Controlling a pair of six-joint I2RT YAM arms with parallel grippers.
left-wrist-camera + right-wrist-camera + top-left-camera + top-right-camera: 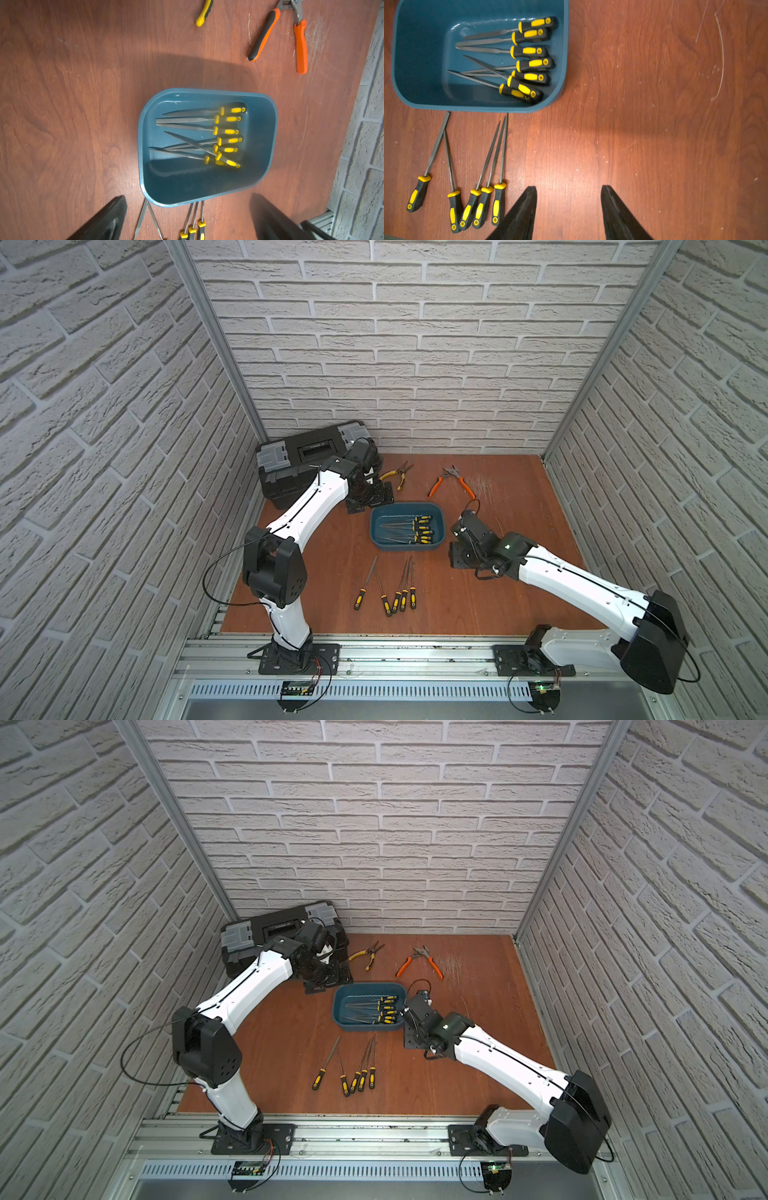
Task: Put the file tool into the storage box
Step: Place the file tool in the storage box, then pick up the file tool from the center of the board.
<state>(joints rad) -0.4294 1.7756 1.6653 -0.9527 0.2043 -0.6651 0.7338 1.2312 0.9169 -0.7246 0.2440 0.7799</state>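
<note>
A: What lies where?
B: Seven files (529,64) lie in the box (562,62). Five loose files (480,209) lie on the table (654,104) beside the right pincer (569,187), tips by the box.
A: Holding one?
B: No. Its jaws stand apart, empty. The left pincer (187,195) too, near the box.
A: What could go wrong?
B: Four handles lie bunched. A grab might catch two.
A: Anything hidden?
B: The left wrist view cuts off those handles.

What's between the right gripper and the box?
Only bare table between right gripper and box, in the right wrist view; loose files lie aside.
</note>
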